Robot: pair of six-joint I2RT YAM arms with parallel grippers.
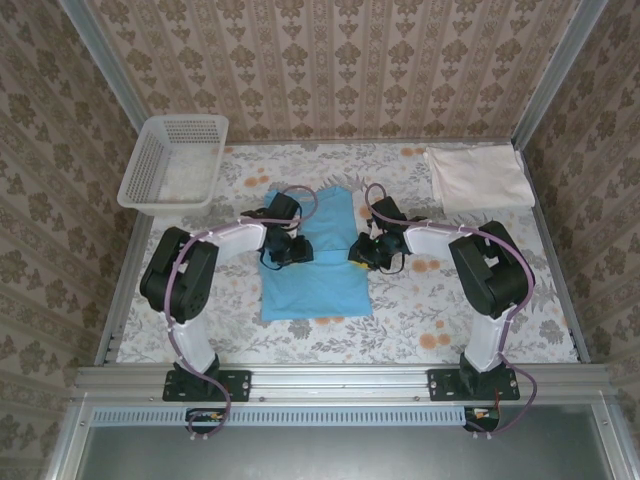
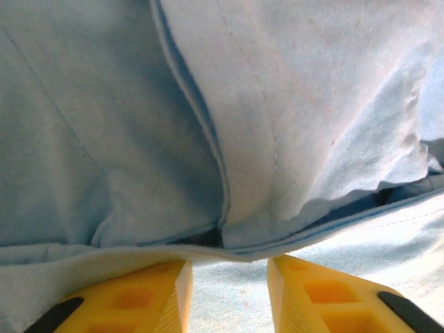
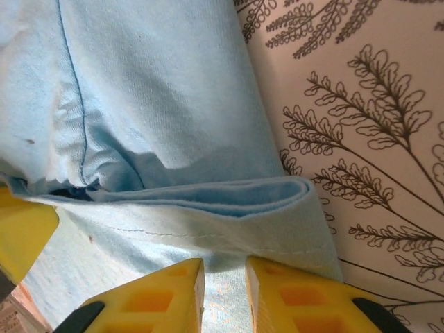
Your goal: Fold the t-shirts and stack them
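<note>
Left end effector [image 1: 283, 250] and right end effector [image 1: 368, 250] sit at either side of the light blue t-shirt [image 1: 315, 290].
The left one's fingers [image 2: 163, 291] stand partly apart with blue cloth in the gap; I cannot tell whether they grip it. The shirt lies mid-surface [image 1: 430, 300]. The right one's fingers are opening, partly apart at its hem. The cream-white t-shirt [image 1: 478, 177] lies at the far right corner.

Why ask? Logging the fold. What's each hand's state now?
Left hand: fingers around light blue t-shirt; grip cannot be told.
Right hand: opening, partly apart at the light blue t-shirt.
</note>
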